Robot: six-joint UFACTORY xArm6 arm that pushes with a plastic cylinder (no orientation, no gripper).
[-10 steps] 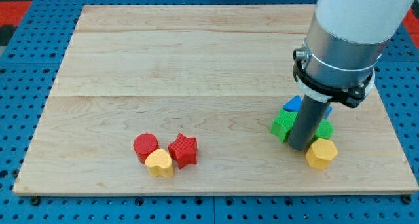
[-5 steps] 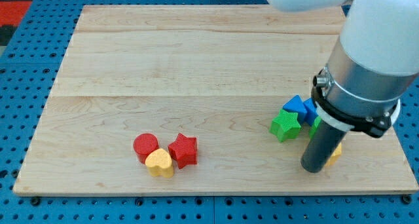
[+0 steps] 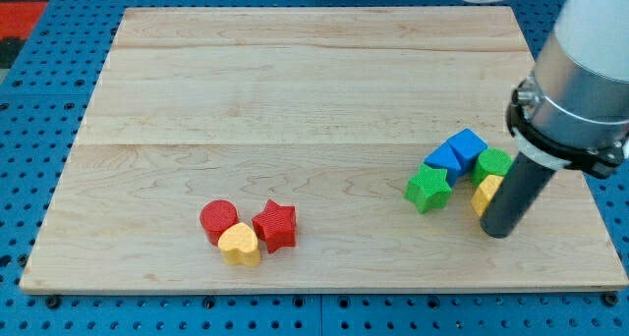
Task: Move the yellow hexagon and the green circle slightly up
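The yellow hexagon (image 3: 483, 194) lies at the board's lower right, mostly hidden behind my rod. The green circle (image 3: 492, 163) sits just above it, touching it. My tip (image 3: 498, 232) rests on the board just below and to the right of the yellow hexagon, against it. A blue block (image 3: 467, 145) and a second blue block (image 3: 443, 159) lie left of the green circle, and a green star (image 3: 428, 190) sits below them.
A red circle (image 3: 218, 218), a yellow heart (image 3: 239, 245) and a red star (image 3: 275, 225) cluster at the lower left of the wooden board (image 3: 295, 90). The arm's grey body (image 3: 580, 90) hangs over the board's right edge.
My tip has moved right and slightly down, from left of the yellow hexagon to its lower right. The hexagon has shifted up against the green circle, and the blue blocks now show.
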